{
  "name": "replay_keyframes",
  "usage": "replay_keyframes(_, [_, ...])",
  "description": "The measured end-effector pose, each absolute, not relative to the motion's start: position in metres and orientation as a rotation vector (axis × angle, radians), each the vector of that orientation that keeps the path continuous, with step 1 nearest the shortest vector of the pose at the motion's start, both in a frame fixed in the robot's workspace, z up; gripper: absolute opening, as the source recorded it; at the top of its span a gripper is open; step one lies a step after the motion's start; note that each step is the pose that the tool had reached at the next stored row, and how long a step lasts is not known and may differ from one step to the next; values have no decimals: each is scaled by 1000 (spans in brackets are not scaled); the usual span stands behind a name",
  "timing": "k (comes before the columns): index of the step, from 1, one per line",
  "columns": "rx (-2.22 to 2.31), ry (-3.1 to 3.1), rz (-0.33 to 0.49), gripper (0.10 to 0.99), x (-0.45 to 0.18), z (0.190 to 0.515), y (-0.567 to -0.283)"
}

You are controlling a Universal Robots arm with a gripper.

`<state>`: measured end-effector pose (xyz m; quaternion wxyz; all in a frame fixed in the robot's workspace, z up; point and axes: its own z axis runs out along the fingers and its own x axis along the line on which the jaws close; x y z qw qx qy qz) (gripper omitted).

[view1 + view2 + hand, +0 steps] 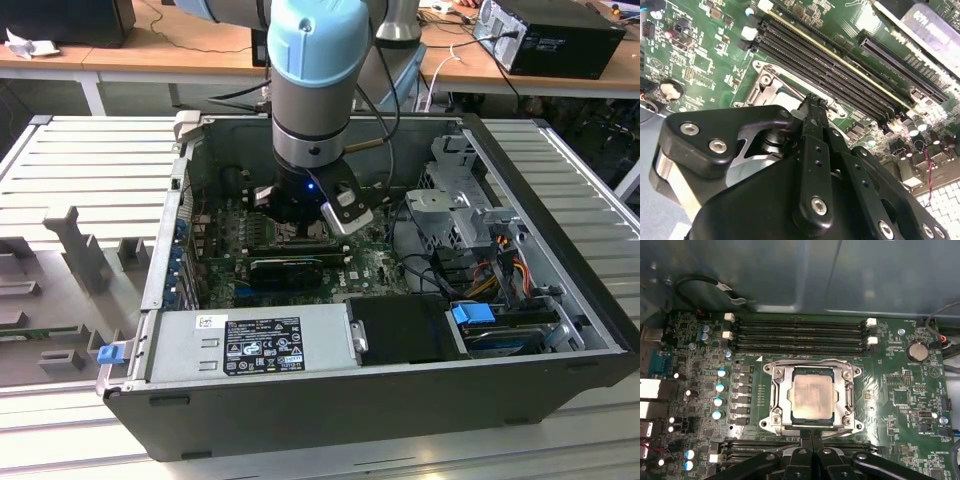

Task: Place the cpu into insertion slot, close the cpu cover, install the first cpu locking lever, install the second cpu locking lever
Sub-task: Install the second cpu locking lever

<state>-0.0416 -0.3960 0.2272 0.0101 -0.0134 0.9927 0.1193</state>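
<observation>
In the first wrist view the cpu (812, 397) lies flat, its pale face showing through the window of the cpu cover (779, 401). The silvery cover is down over it, and the insertion slot is hidden under both. A thin wire locking lever (812, 361) runs along the cover's edge beside the memory slots. My gripper (811, 436) is shut with its black fingertips together at the opposite edge of the cover. In the second wrist view the fingertips (813, 103) touch the cover's frame (766, 86). In the exterior view the gripper (303, 215) reaches down into the open computer case.
Long black memory slots (800, 332) lie beyond the socket, and more sit beside the fingers. A coin battery (916, 351) and a row of capacitors (720, 387) flank the socket. The case (150, 270) also holds a power supply (260, 342), a drive cage (460, 210) and cables.
</observation>
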Motion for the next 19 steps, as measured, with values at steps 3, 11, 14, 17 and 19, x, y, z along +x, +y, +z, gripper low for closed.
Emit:
replay_keyframes(3, [-46, 3098, 381, 106, -48, 225, -396])
replay_keyframes(11, [-53, 3098, 387, 106, -53, 213, -398])
replay_keyframes(14, [-61, 3094, 423, 106, -59, 213, -405])
replay_keyframes(17, [-75, 3085, 485, 106, -61, 213, -407])
replay_keyframes(19, [-79, 3082, 504, 106, -64, 213, -411])
